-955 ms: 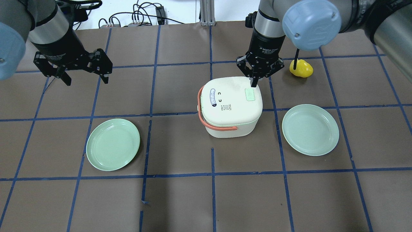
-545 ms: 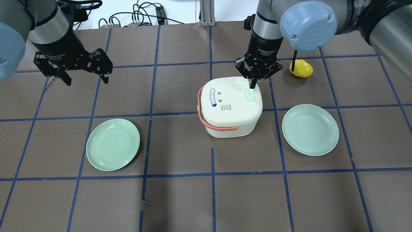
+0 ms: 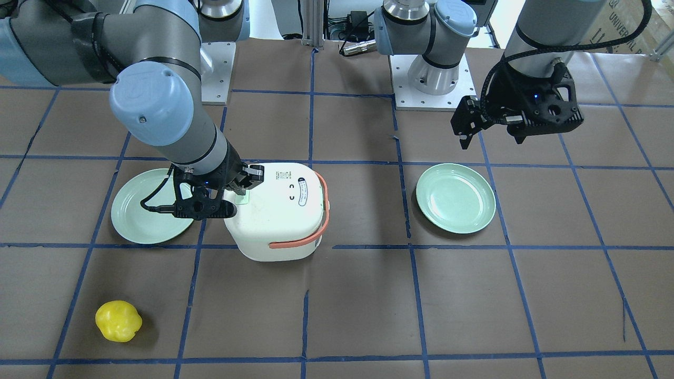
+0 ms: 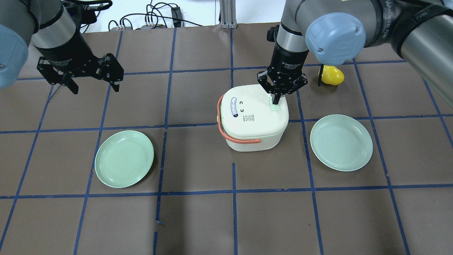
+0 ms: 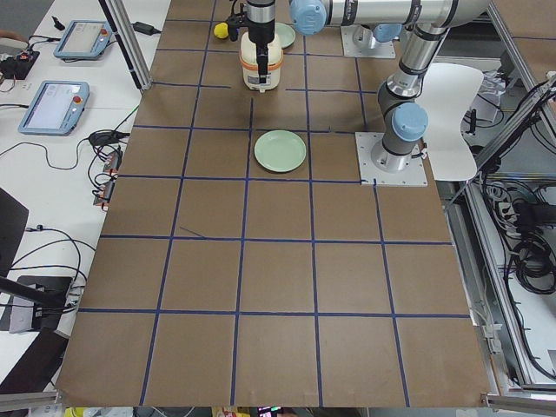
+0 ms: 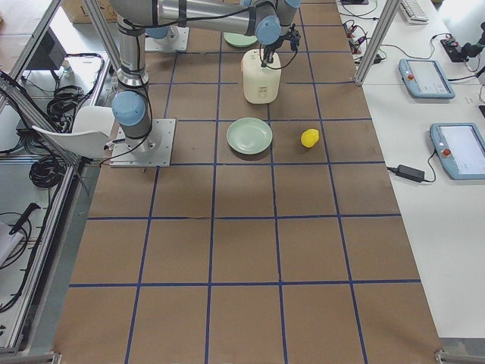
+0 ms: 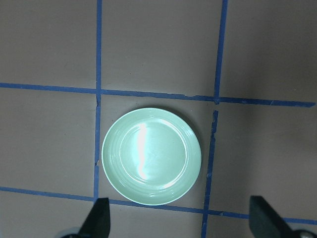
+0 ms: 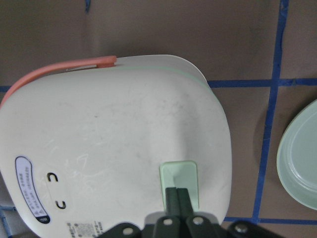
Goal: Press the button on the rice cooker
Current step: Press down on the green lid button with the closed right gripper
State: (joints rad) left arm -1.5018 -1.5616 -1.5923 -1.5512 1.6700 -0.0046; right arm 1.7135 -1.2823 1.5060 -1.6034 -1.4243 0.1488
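Observation:
The white rice cooker (image 4: 253, 118) with an orange handle (image 4: 226, 136) stands mid-table. Its pale green button (image 4: 275, 106) is on the lid's far right side. My right gripper (image 4: 276, 101) is shut, with its joined fingertips on the button; the right wrist view shows the tips (image 8: 178, 201) over the button (image 8: 178, 173). It also shows in the front view (image 3: 241, 196). My left gripper (image 4: 93, 86) is open and empty, held above the table at the far left, over a green plate (image 7: 151, 156).
A green plate (image 4: 124, 158) lies left of the cooker and another (image 4: 341, 142) lies to its right. A yellow pepper (image 4: 333, 75) sits behind the right plate, near the right arm.
My right gripper has moved down and slightly left, from behind the button onto it. The left arm has not moved.

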